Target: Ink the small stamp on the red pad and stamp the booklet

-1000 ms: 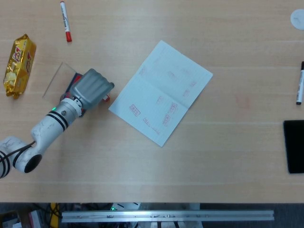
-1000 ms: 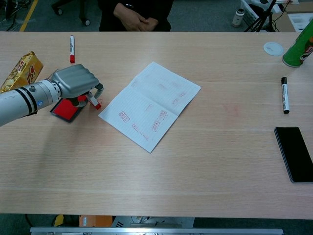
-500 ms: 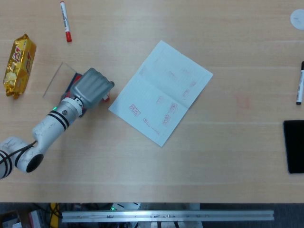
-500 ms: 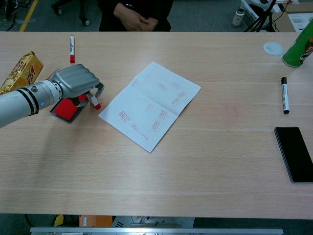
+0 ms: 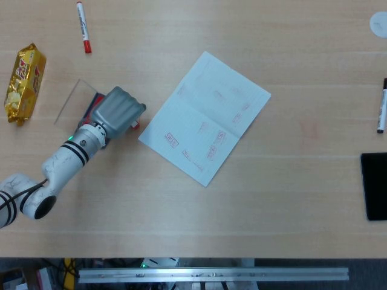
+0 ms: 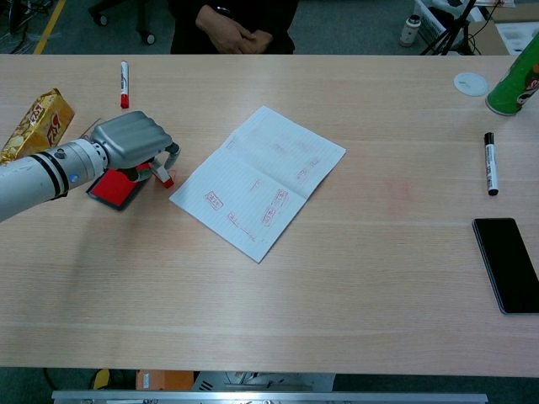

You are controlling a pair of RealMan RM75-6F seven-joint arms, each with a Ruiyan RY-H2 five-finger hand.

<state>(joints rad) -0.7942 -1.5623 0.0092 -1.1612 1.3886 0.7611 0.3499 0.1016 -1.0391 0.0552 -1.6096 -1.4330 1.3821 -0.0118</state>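
The left robot hand [image 6: 133, 143] has its fingers curled around the small stamp [image 6: 160, 173], holding it just past the right edge of the red ink pad [image 6: 112, 189]. The open booklet [image 6: 258, 180] lies flat on the table [image 6: 354, 286] just to the right, already bearing several red marks.

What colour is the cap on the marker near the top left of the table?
Red, on a white-bodied marker; the chest view shows it best.

red marker [image 5: 83, 28] | snack packet [image 5: 23, 81] | black marker [image 6: 489, 163] | phone [image 6: 506, 264] | green can [image 6: 515, 80]
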